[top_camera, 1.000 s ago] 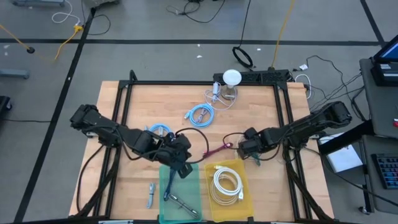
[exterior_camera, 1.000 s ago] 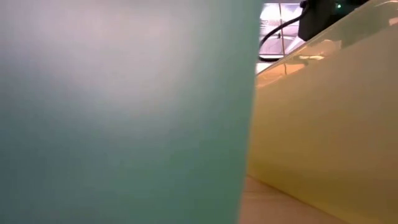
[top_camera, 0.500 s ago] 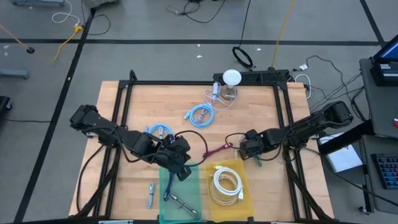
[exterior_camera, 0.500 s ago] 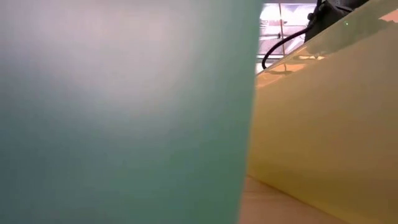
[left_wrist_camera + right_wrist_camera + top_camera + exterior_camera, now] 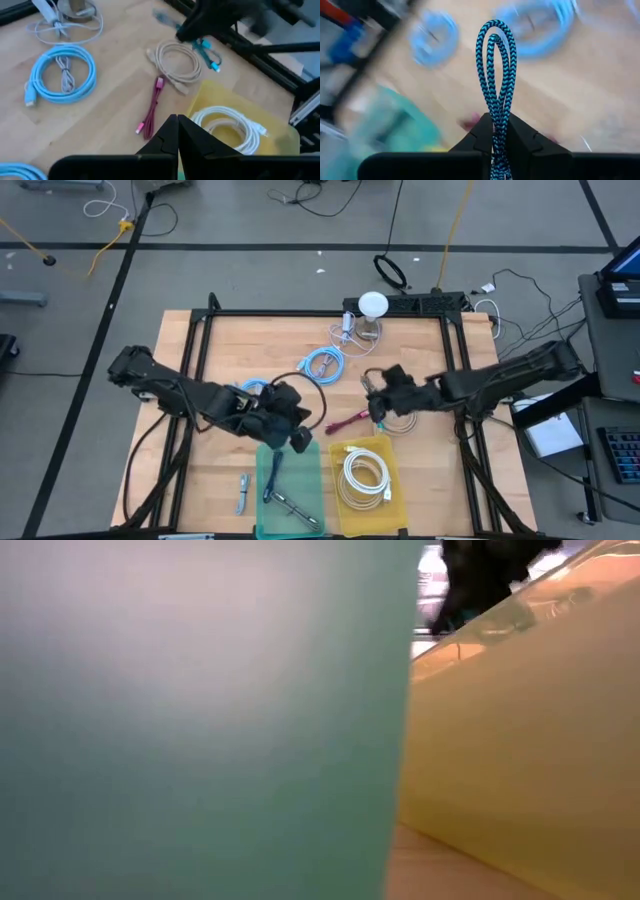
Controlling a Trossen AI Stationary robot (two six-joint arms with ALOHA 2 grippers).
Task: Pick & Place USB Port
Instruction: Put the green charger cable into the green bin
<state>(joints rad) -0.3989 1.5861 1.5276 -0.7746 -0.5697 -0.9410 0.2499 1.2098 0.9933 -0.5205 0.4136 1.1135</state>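
Observation:
A teal braided USB cable (image 5: 496, 75) is held in my right gripper (image 5: 495, 131), which is shut on it above the table's middle right (image 5: 378, 408). The left wrist view shows that gripper (image 5: 200, 25) with the cable's ends (image 5: 207, 52) dangling under it. My left gripper (image 5: 177, 131) is shut with nothing in it and hovers at the far edge of the green tray (image 5: 318, 480). A beige coiled cable (image 5: 175, 60) and a magenta cable (image 5: 152, 107) lie flat on the wood. A white cable (image 5: 362, 473) lies in the yellow tray (image 5: 392, 502). My right gripper pinches the teal cable's doubled strands (image 5: 496, 116) between its two fingers. A folded loop (image 5: 496, 35) sticks out past the fingertips. The fingers slant downward from the table's right side. The rest of the cable hangs slack below the gripper (image 5: 210, 57), lifted off the wood.
Two light blue coils (image 5: 322, 362) (image 5: 258, 390) lie on the far half of the table, and a white round-topped stand (image 5: 372, 305) is at the far edge. A metal tool (image 5: 290, 502) lies in the green tray. The tray walls (image 5: 200, 720) fill the low view.
My right gripper has risen and gone toward the table's left, tipping less steeply down. The teal cable went up with it off the wood, which uncovers the beige coil that lay under the gripper.

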